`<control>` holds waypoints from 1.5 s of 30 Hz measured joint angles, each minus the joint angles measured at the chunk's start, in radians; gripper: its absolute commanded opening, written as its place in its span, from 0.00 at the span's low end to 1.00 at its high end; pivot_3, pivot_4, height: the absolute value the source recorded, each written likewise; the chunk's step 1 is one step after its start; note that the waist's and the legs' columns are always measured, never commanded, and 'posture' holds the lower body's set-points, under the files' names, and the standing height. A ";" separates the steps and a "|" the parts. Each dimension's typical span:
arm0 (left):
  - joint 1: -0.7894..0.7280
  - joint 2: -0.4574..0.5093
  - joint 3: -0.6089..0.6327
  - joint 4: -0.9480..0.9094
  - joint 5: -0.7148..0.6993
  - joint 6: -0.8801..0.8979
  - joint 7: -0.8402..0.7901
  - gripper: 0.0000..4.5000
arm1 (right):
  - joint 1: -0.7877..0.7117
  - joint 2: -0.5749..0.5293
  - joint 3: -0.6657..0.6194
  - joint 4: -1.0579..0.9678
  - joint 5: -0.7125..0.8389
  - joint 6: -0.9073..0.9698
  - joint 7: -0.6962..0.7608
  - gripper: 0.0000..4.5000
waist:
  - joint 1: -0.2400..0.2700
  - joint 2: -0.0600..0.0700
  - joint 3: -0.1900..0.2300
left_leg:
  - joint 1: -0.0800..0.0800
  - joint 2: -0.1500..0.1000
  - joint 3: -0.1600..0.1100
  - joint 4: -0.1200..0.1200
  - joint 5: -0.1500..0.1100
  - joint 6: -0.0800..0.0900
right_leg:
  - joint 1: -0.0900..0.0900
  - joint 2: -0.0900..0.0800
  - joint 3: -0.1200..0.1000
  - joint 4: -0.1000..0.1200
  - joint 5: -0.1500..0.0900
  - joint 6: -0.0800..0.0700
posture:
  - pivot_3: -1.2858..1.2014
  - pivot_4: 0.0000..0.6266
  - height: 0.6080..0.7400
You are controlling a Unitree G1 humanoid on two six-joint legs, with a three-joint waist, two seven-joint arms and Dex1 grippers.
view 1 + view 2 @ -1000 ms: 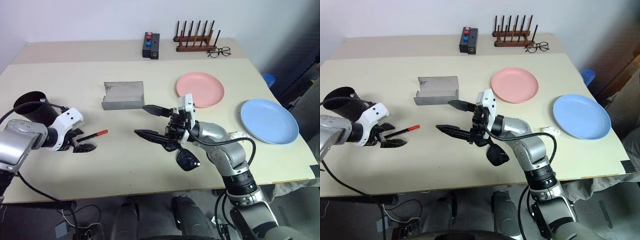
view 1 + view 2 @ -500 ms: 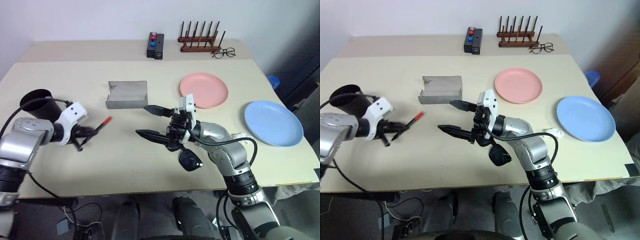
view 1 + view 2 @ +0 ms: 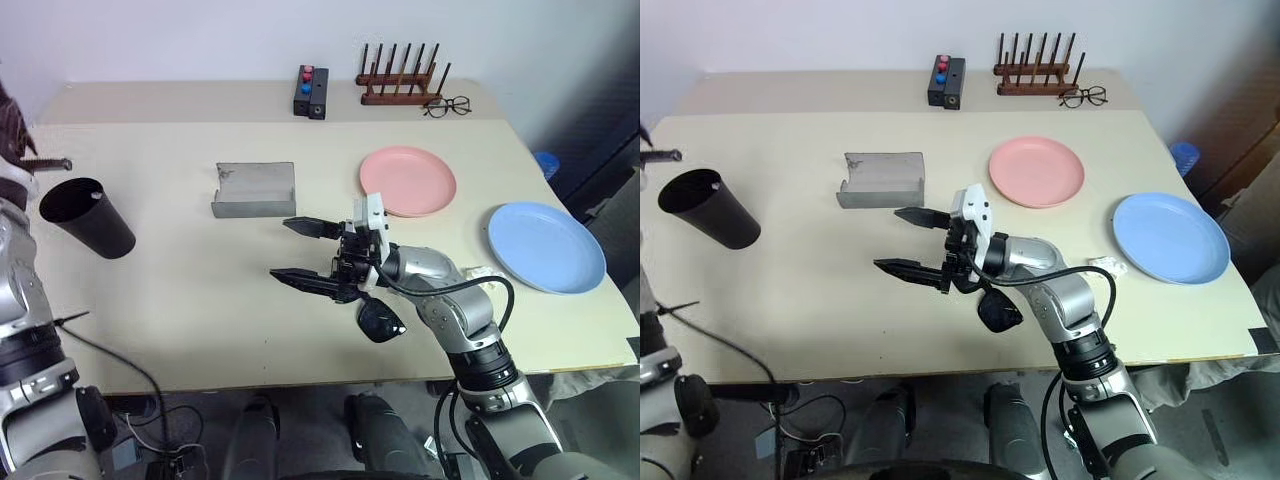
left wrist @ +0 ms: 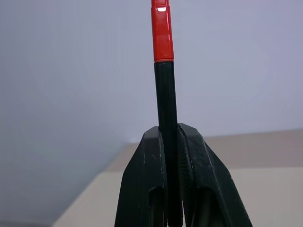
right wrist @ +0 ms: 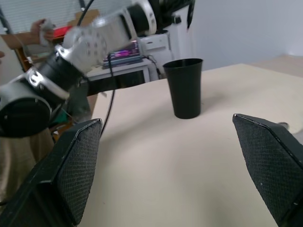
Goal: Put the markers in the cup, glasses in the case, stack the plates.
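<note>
Left eye view: standing near the table's (image 3: pixel 150 330) left edge, black cup (image 3: pixel 88 217), mouth tilting leftward; lying well apart on the right half, pink plate (image 3: pixel 408 181) and blue plate (image 3: pixel 546 246), the blue one nearing the right edge. Resting open at centre, grey case (image 3: pixel 253 189). Hovering over bare tabletop, right gripper (image 3: pixel 298 251), fingers spreading wide, gripping nothing. Peeking from under that wrist, sunglasses (image 3: pixel 380 318), partly hidden.

Left wrist view: clamping tight on the black marker (image 4: pixel 165 109), left gripper (image 4: pixel 172 142); long axis running straight out along the fingers, red cap leading toward a blank wall; marker's rear end hidden.

Right wrist view: gaping widely, both pads (image 5: pixel 78 165), the cup standing upright beyond.
</note>
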 measured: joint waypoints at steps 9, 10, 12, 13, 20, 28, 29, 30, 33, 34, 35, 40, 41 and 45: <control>0.061 -0.074 0.007 0.002 -0.002 -0.058 0.067 0.01 | -0.002 0.010 0.006 0.012 -0.001 -0.008 0.008 1.00 | 0.000 -0.001 -0.001 | 0.000 0.000 0.000 0.000 0.000 0.000 | 0.001 0.000 0.000 0.000 0.000 0.000 | 0.52 0.24 1.00; 0.071 -0.084 0.007 -0.006 -0.010 -0.058 0.071 0.01 | -0.002 0.009 0.006 0.012 -0.002 -0.008 0.007 1.00 | -0.001 -0.001 -0.001 | 0.000 0.000 0.000 0.000 0.000 0.000 | 0.001 0.000 0.000 0.000 0.000 0.000 | 0.52 0.24 1.00; 0.083 -0.100 0.007 -0.021 -0.013 -0.058 0.075 0.01 | -0.002 0.009 0.006 0.012 -0.002 -0.008 0.005 1.00 | -0.002 -0.001 -0.001 | 0.000 0.000 0.000 0.000 0.000 0.000 | 0.001 0.000 0.000 0.000 0.000 0.000 | 0.52 0.24 1.00; 0.094 -0.109 0.006 -0.034 -0.013 -0.059 0.078 0.01 | -0.001 0.009 0.006 0.011 -0.002 -0.008 0.003 1.00 | -0.002 -0.001 -0.001 | 0.000 0.000 0.000 0.000 0.000 0.000 | 0.001 0.000 0.000 0.000 0.000 0.000 | 0.52 0.24 1.00; 0.131 -0.137 0.005 -0.046 -0.014 -0.065 0.095 0.01 | 0.008 0.008 0.006 0.010 -0.002 -0.008 -0.007 1.00 | -0.001 -0.001 -0.001 | 0.000 0.000 0.000 0.000 0.000 0.000 | 0.001 0.000 0.000 -0.001 0.000 0.000 | 0.52 0.24 1.00; 0.165 -0.159 0.005 -0.054 -0.033 -0.065 0.105 0.19 | 0.008 0.008 0.006 0.010 -0.002 -0.009 -0.009 1.00 | -0.001 -0.001 -0.001 | 0.000 0.000 0.000 0.000 0.000 0.000 | 0.001 0.000 0.000 -0.001 0.000 0.000 | 0.52 0.24 1.00; 0.168 -0.162 0.005 -0.055 -0.033 -0.065 0.108 0.26 | 0.008 0.008 0.006 0.009 -0.002 -0.009 -0.009 1.00 | -0.001 -0.001 -0.001 | 0.000 0.000 0.000 0.000 0.000 0.000 | 0.001 0.000 0.000 -0.001 0.000 0.000 | 0.52 0.24 1.00; 0.172 -0.165 0.005 -0.055 -0.033 -0.065 0.112 0.38 | 0.008 0.008 0.006 0.009 -0.002 -0.009 -0.009 1.00 | -0.001 -0.001 -0.001 | 0.000 0.000 0.000 0.000 0.000 0.000 | 0.001 0.000 0.000 -0.001 0.000 -0.001 | 0.52 0.24 1.00; 0.179 -0.167 0.004 -0.055 -0.032 -0.065 0.117 0.69 | 0.008 0.008 0.006 0.009 -0.002 -0.009 -0.008 1.00 | -0.002 -0.001 -0.001 | 0.000 0.000 0.000 0.000 0.000 0.000 | 0.001 0.000 0.000 -0.001 0.000 -0.001 | 0.52 0.24 1.00; 0.179 -0.167 0.004 -0.055 -0.032 -0.065 0.118 0.80 | 0.008 0.008 0.006 0.009 -0.002 -0.009 -0.007 1.00 | -0.001 -0.001 -0.001 | 0.000 0.000 0.000 0.000 0.000 0.000 | 0.001 0.000 0.000 -0.001 0.000 -0.001 | 0.52 0.24 1.00; 0.179 -0.167 0.004 -0.055 -0.032 -0.065 0.120 0.80 | 0.008 0.008 0.006 0.009 -0.002 -0.009 -0.006 1.00 | -0.001 -0.001 -0.001 | 0.000 0.000 0.000 0.000 0.000 0.000 | 0.001 0.000 0.000 -0.001 0.000 -0.001 | 0.52 0.24 1.00; 0.179 -0.167 0.003 -0.055 -0.032 -0.065 0.132 0.80 | 0.008 0.008 0.006 0.009 -0.002 -0.008 -0.004 1.00 | -0.002 -0.001 -0.001 | 0.000 0.000 0.000 0.000 0.000 0.000 | 0.001 0.000 0.000 -0.001 -0.001 -0.002 | 0.52 0.24 1.00; 0.177 -0.167 0.003 -0.055 -0.032 -0.065 0.134 0.80 | 0.008 0.008 0.006 0.009 -0.002 -0.008 -0.004 1.00 | -0.002 -0.001 -0.001 | 0.000 0.000 0.000 0.000 0.000 0.000 | 0.001 0.000 0.000 -0.001 -0.001 -0.002 | 0.52 0.24 1.00; 0.116 -0.146 -0.038 -0.060 -0.043 -0.040 0.098 0.80 | 0.009 0.007 0.006 0.009 -0.002 -0.008 -0.004 1.00 | 0.006 -0.002 -0.001 | 0.000 0.000 -0.001 0.001 0.000 0.000 | 0.001 0.000 0.000 -0.001 -0.001 -0.002 | 0.52 0.24 1.00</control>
